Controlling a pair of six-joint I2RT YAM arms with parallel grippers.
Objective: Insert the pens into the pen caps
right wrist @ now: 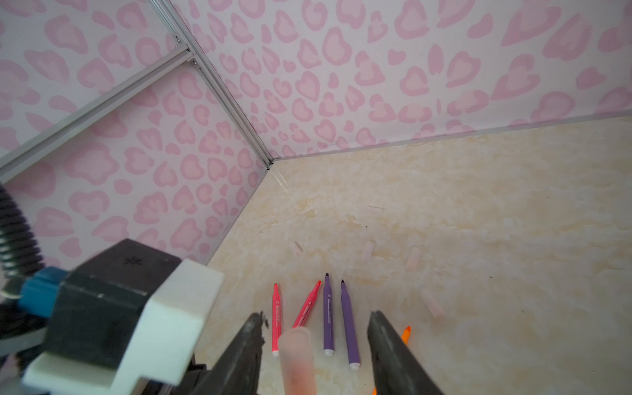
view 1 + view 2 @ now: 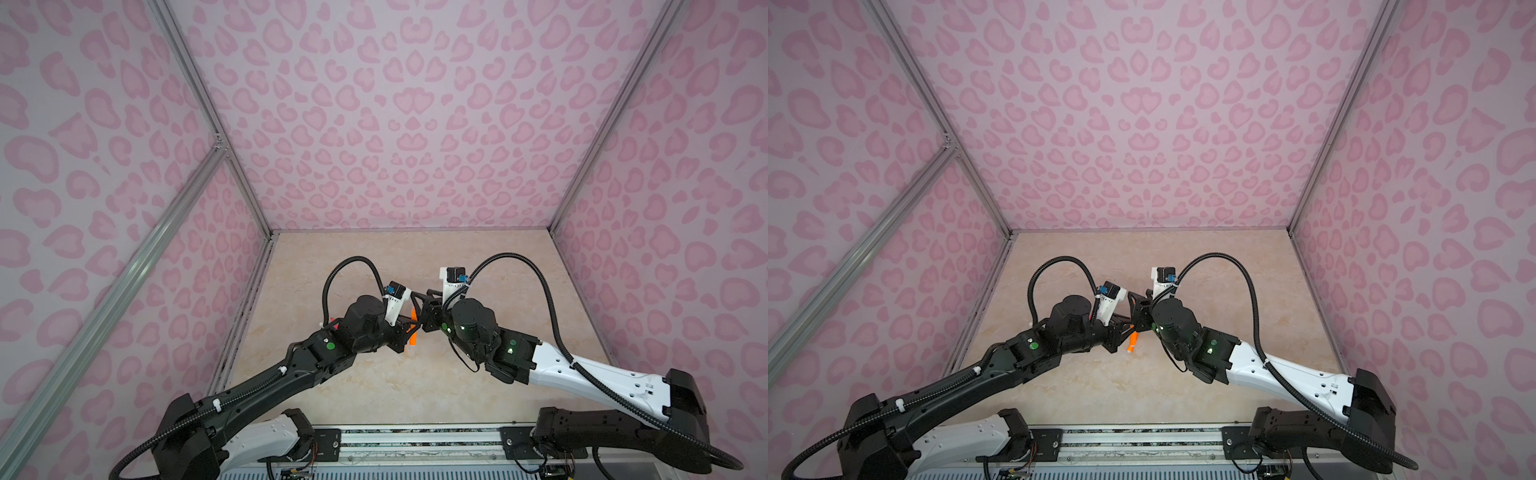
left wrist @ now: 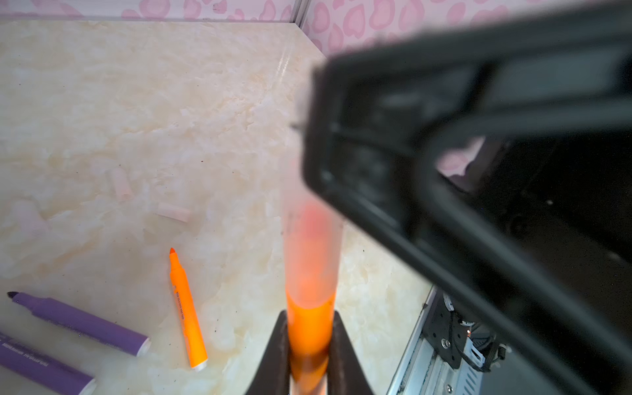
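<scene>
- Six pens are counted in all.
- Two pink-red pens (image 1: 276, 318) (image 1: 306, 304) are seen lying on the table (image 1: 513, 205).
- Two purple pens (image 1: 328, 313) (image 1: 349, 325) are also seen lying on the table.
- Two orange pens (image 3: 187, 307) are counted: one lies on the table, and the raised orange pen (image 3: 309, 328) is held above the table.
- Six clear caps (image 1: 297, 248) (image 1: 367, 250) (image 1: 412, 258) (image 1: 431, 302) (image 1: 374, 209) are counted: five are made out loose on the table, one only faintly, and a sixth cap (image 1: 297, 359) is seated on the raised orange pen.
- Two robot arms (image 2: 266, 386) (image 2: 582, 370) are seen over the table.
</scene>
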